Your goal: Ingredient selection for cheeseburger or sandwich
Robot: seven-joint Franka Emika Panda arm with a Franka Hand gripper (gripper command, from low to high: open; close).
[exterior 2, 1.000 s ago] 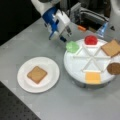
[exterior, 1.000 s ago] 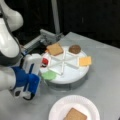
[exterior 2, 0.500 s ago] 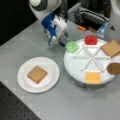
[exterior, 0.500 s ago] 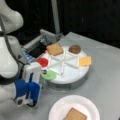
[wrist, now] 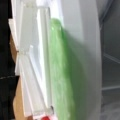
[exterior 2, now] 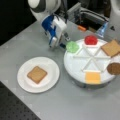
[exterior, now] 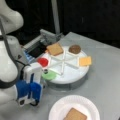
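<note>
The grey table (exterior: 105, 82) carries a round white divided tray (exterior: 72, 75) and, nearer a front view's bottom, a white paper plate (exterior: 58, 110). One tan-brown toast square (exterior 2: 37, 74) lies flat in the middle of that plate, with nothing stacked on it, so the sandwich stands at its first layer. Around the tray's rim sit the other ingredients: a second toast square (exterior: 55, 49), a dark brown disc (exterior: 74, 49), a yellow square (exterior: 85, 60), a red disc (exterior: 43, 61) and a green leaf blob (exterior: 49, 74). The blue and white gripper (exterior 2: 62, 44) is just beside the tray's edge, nearest the green leaf blob, which fills the wrist view; its jaws are parted. No writing or label can be read anywhere.
</note>
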